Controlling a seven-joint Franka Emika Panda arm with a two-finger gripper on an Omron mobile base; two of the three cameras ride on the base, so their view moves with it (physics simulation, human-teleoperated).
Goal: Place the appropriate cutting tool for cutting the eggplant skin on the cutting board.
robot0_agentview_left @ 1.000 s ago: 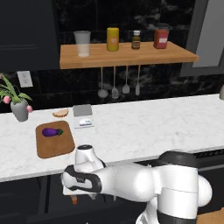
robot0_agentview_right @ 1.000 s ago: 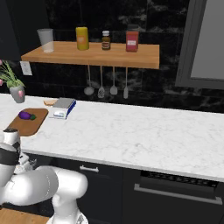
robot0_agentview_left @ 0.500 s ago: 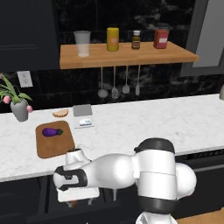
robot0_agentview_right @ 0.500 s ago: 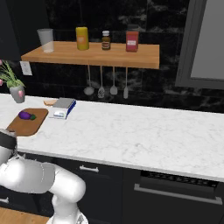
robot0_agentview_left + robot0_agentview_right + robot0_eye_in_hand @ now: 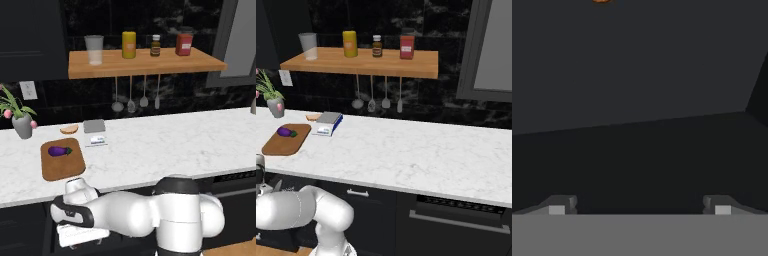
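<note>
The brown cutting board (image 5: pixel 64 167) lies at the left of the marble counter, with the small purple eggplant (image 5: pixel 59 150) on its far half. From the right base view the board (image 5: pixel 281 145) and eggplant (image 5: pixel 286 132) sit at the far left. My arm bends down below the counter's front edge, and the hand (image 5: pixel 80 234) sits low over the open dark drawer. In the hand view my gripper (image 5: pixel 639 207) is open, fingertips (image 5: pixel 557 209) wide apart with nothing between them, facing a dark surface. The peeler's orange end just shows at the top edge.
A grey square slab (image 5: pixel 94 126) on a white base, a slice of bread (image 5: pixel 69 130) and a potted plant (image 5: pixel 20 120) stand behind the board. A wooden shelf (image 5: pixel 145 62) with jars hangs above, utensils (image 5: pixel 131 95) under it. Dark cabinet fronts (image 5: pixel 381 215) run below the counter.
The arm has swung further down and to the left, so the hand, already below the counter edge, has dropped a little lower. Nothing on the counter has moved.
</note>
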